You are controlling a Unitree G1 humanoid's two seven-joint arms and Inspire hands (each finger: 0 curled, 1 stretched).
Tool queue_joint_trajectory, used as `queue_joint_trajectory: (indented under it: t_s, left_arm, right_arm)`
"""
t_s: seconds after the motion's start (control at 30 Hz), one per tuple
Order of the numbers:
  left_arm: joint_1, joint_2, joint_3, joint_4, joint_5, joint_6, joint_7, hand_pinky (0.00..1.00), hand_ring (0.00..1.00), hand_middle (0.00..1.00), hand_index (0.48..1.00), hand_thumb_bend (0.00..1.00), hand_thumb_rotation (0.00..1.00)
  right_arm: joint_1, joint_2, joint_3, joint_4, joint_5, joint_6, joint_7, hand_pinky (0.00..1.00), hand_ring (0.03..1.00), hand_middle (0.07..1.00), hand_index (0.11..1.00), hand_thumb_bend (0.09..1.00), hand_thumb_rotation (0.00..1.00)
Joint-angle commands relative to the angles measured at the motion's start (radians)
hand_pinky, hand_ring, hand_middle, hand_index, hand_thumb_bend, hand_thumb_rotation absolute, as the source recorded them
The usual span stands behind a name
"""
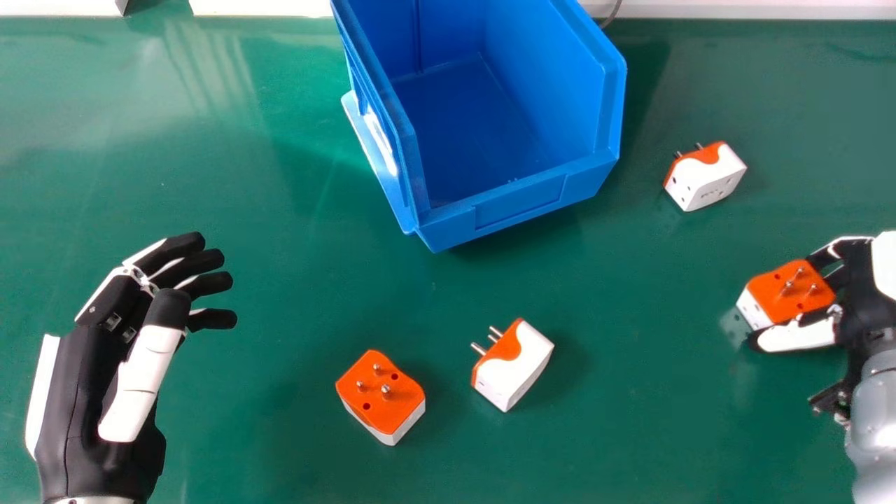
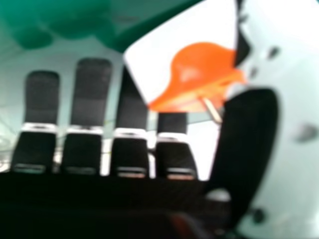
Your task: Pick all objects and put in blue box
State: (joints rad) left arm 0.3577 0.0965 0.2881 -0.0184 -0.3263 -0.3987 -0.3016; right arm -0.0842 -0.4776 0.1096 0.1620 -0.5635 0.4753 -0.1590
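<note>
In the head view, a three-pin plug adapter (image 1: 791, 290) is pinched between the thumb and fingers of the right robot hand (image 1: 857, 301). Three more are seen on the green bench (image 1: 280, 378) – a far adapter (image 1: 705, 178) right of the blue storage bin (image 1: 518, 203), a middle adapter (image 1: 514, 364) and a left adapter (image 1: 381, 395) nearer. The left robot hand (image 1: 129, 315) is held open.

In the right hand view, the pinched adapter is shown beside the thumb (image 2: 249, 144).

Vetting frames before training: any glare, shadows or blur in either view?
Head view: pale glare on the table at upper left, a bright patch on the bin's left side, soft shadows beside the plugs; right hand slightly soft. Right hand view: blurred throughout, the held plug included.
</note>
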Motion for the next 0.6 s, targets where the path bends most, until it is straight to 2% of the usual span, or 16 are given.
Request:
queue_joint_trajectory:
  t_s: [0.0, 0.03, 0.2, 0.33, 0.5, 0.57]
  left_arm:
    - [0.003, 0.004, 0.007, -0.022, -0.005, -0.001, 0.006, 0.55, 0.68, 0.71, 0.694, 1.0, 0.64]
    - [0.003, 0.004, 0.007, -0.022, -0.003, -0.002, 0.006, 0.55, 0.68, 0.71, 0.694, 1.0, 0.64]
    - [-0.005, 0.007, 0.008, -0.009, -0.01, -0.01, -0.006, 0.55, 0.67, 0.7, 0.69, 1.0, 0.64]
    - [-0.007, 0.005, 0.008, -0.015, -0.009, -0.004, -0.004, 0.55, 0.67, 0.7, 0.69, 1.0, 0.64]
    - [-0.012, 0.006, 0.007, -0.011, -0.001, -0.007, -0.003, 0.55, 0.67, 0.7, 0.691, 1.0, 0.64]
    - [-0.017, 0.005, 0.007, -0.007, -0.003, -0.008, -0.004, 0.56, 0.68, 0.7, 0.692, 1.0, 0.64]
  right_arm:
    - [0.026, 0.001, -0.022, -0.085, -0.02, 0.023, 0.0, 0.39, 0.413, 0.512, 0.543, 0.504, 0.0]
    - [0.038, 0.003, -0.026, -0.116, -0.021, 0.035, 0.007, 0.39, 0.413, 0.512, 0.543, 0.504, 0.0]
    - [0.095, 0.005, -0.038, -0.262, -0.033, 0.08, 0.03, 0.36, 0.422, 0.519, 0.533, 0.5, 0.0]
    - [0.154, 0.008, -0.046, -0.417, -0.066, 0.09, 0.04, 0.35, 0.43, 0.526, 0.519, 0.498, 0.0]
    - [0.22, 0.036, -0.046, -0.61, -0.104, 0.113, 0.074, 0.33, 0.437, 0.529, 0.504, 0.496, 0.0]
    - [0.244, 0.05, -0.04, -0.677, -0.124, 0.118, 0.094, 0.33, 0.436, 0.528, 0.499, 0.496, 0.0]
